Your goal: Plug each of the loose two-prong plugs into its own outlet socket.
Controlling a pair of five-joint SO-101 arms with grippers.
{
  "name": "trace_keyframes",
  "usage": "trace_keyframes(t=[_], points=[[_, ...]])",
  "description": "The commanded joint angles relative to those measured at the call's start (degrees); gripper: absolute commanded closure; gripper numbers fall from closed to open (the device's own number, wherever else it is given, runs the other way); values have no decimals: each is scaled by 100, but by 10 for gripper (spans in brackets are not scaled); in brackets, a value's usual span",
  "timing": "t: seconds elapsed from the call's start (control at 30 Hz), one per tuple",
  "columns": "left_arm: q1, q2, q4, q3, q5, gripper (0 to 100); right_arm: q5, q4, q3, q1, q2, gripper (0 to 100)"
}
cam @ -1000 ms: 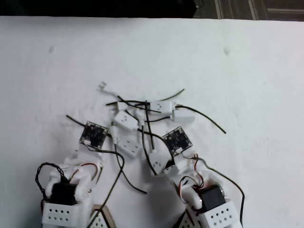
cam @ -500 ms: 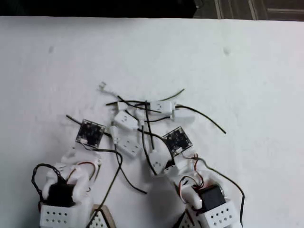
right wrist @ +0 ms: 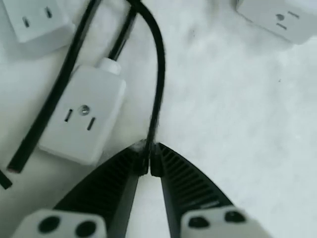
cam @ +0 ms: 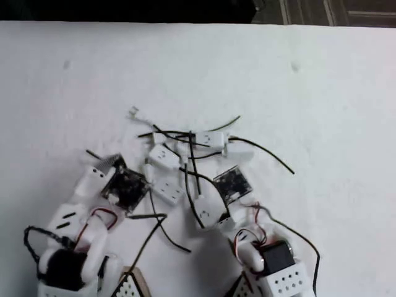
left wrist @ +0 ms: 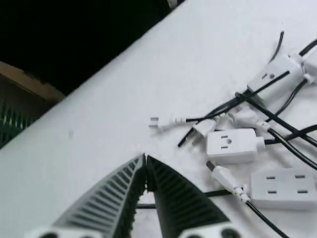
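Left gripper (left wrist: pixel 145 161): jaws closed tip to tip, nothing visible between, over white tabletop (left wrist: pixel 99 114).
Right gripper (right wrist: pixel 148 153): jaws pinched on thin black cord (right wrist: pixel 159 74), just beside white rectangular outlet socket (right wrist: pixel 81 116).
Loose white two-prong plug (left wrist: pixel 159 123): flat on tabletop, unplugged, near white single-outlet block (left wrist: pixel 230 145).

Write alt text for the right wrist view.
The right end effector pinches a black cord between its closed tips, beside a white outlet socket lying on the white table.
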Motion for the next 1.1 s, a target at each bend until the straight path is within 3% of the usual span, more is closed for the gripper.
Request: trace_keyframes(t=[0.0, 0.07, 0.23, 0.43, 0.63, 0.83, 1.07], points=[[75, 224, -123, -668, -229, 969, -9, 40, -149, 1077, -31, 981], [75, 743, -114, -914, -404, 968, 18, -92, -185, 1692, -40, 981], [215, 2862, -123, -1767, -571, 965, 35, -426, -114, 2114, -40, 981], [954, 5253, 0, -2778, -1741, 950, -360, -602, -88, 2396, -40, 981], [1279, 7055, 9, -3033, -2549, 753, -369, -602, -44, 2396, -40, 981], [1314, 8004, 9, -3033, -3473, 736, -343, -602, -26, 2396, -40, 981], [1622, 8330, 9, -3024, -3719, 731, -334, -602, -26, 2369, -40, 981]])
